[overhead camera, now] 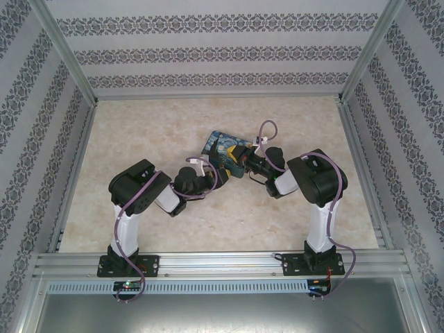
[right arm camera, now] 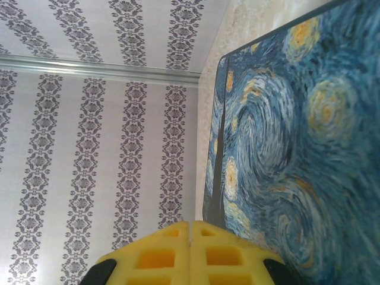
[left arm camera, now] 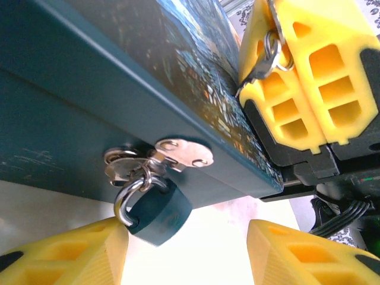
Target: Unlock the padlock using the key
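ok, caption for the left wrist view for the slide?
Open left gripper below the padlock hanging from the hasp of the tin; right gripper holds the key nearby.

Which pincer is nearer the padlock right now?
Left. The left pincer, open, faces the padlock close up; the right pincer, shut on the key, is farther, by the tin.

The padlock [left arm camera: 155, 208] is glossy metal and matt teal (tin [left arm camera: 59, 136] paint scuffed).

Padlock [left arm camera: 155, 208] on hasp [left arm camera: 184, 152] of tin [left arm camera: 119, 71], beside fingers [left arm camera: 65, 255]
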